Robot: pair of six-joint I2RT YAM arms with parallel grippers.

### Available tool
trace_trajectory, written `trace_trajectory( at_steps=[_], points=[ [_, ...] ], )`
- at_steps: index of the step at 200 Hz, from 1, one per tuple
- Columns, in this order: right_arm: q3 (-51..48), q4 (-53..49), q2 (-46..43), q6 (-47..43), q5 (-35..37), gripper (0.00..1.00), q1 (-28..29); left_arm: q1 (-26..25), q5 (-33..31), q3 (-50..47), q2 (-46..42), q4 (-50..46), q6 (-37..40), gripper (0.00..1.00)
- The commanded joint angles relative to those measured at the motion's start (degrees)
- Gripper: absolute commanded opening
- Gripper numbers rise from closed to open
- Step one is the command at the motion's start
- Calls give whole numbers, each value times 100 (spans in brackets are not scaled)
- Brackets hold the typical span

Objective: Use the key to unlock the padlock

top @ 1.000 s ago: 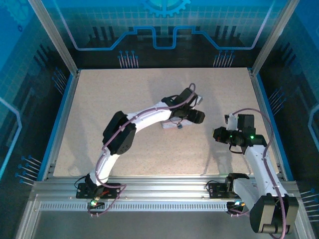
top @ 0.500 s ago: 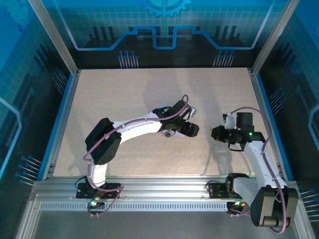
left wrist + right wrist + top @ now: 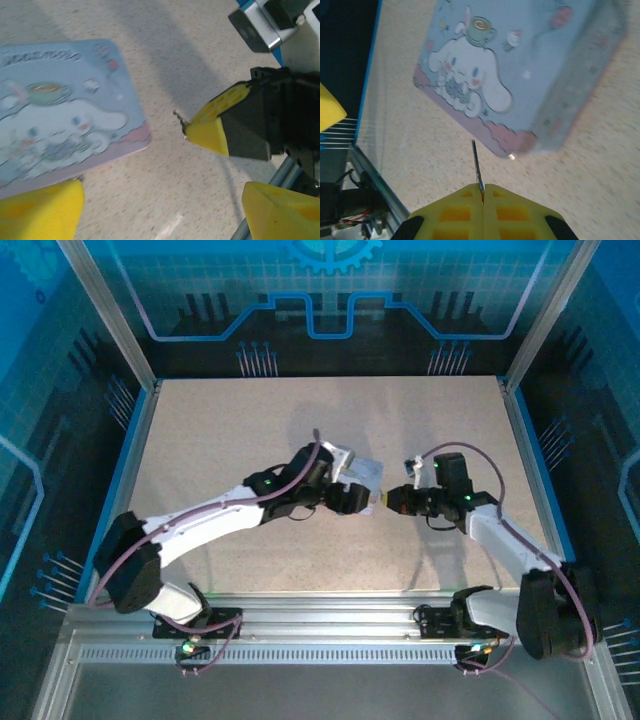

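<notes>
Noted: key [image 3: 476,165] clamped by its tail in closed right gripper [image 3: 482,192]; left gripper [image 3: 162,207] spread, empty; with tin [image 3: 520,75] unsteadied, key may be levered loose on insertion.

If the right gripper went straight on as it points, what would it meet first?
Probably the cartoon tin: the key pinched in the right gripper aims at its pink lower edge, though depth is unclear.
</notes>
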Motion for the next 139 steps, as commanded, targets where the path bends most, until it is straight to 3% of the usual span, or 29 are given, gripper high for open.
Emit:
trace_trajectory(
  at_steps=[1, 59, 139],
  points=[
    [286, 1352, 530, 514, -371, 0, 255, 277, -7, -733, -472, 407, -321, 85],
    [755, 2135, 1707, 600, -277, 0, 585, 443, 238, -1925, -631, 1398, -528, 86],
    [774, 1712, 2290, 297, 18, 0, 618, 237, -179, -1989, 359, 2325, -385, 80]
  ],
)
